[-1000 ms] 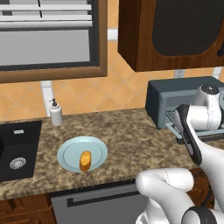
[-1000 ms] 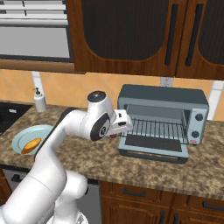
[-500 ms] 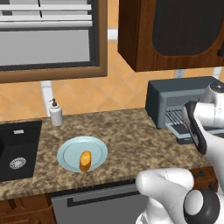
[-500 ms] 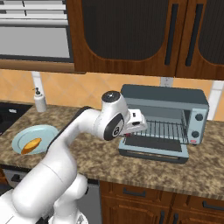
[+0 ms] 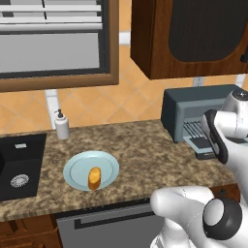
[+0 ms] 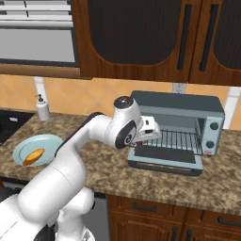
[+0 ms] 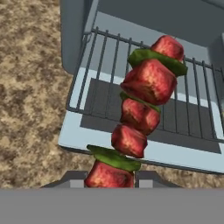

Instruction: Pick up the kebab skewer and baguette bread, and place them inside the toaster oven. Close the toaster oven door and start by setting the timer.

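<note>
My gripper [image 7: 109,178] is clamped on the skewer [image 7: 141,107], above the wire rack [image 7: 144,87] of the open oven [image 6: 176,133]. The bread [image 5: 94,178] lies on the plate [image 5: 77,167].

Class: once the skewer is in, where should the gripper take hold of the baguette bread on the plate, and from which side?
Grip the baguette bread across its narrow middle, from straight above. It lies flat and alone on the plate, so its long sides are free for the fingers.
</note>
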{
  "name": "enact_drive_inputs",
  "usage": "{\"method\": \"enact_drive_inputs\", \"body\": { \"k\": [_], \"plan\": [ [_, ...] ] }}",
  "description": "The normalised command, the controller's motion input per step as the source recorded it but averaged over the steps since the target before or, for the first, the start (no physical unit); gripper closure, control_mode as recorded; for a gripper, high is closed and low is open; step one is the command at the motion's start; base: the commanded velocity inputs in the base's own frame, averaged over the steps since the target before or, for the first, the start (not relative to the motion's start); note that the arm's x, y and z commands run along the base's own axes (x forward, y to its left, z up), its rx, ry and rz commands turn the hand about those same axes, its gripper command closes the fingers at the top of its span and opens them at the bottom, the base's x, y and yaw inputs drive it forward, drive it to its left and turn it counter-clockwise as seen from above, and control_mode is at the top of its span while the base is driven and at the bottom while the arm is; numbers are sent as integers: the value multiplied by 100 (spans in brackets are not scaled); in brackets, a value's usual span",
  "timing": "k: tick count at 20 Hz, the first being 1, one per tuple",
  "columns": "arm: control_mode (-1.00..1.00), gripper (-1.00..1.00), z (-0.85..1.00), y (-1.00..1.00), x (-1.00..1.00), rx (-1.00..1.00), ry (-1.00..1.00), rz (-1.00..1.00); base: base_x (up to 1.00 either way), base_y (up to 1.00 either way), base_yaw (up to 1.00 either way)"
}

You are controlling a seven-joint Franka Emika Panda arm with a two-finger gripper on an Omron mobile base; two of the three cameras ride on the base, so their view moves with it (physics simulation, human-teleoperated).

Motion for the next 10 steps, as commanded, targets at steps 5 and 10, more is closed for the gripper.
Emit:
{"method": "enact_drive_inputs", "body": {
  "k": [5,10],
  "plan": [
    [-100,100,-4,0,19,5,-1,0,0,0,0],
    [-100,100,-22,0,16,6,-1,0,0,0,0]
  ]
}}
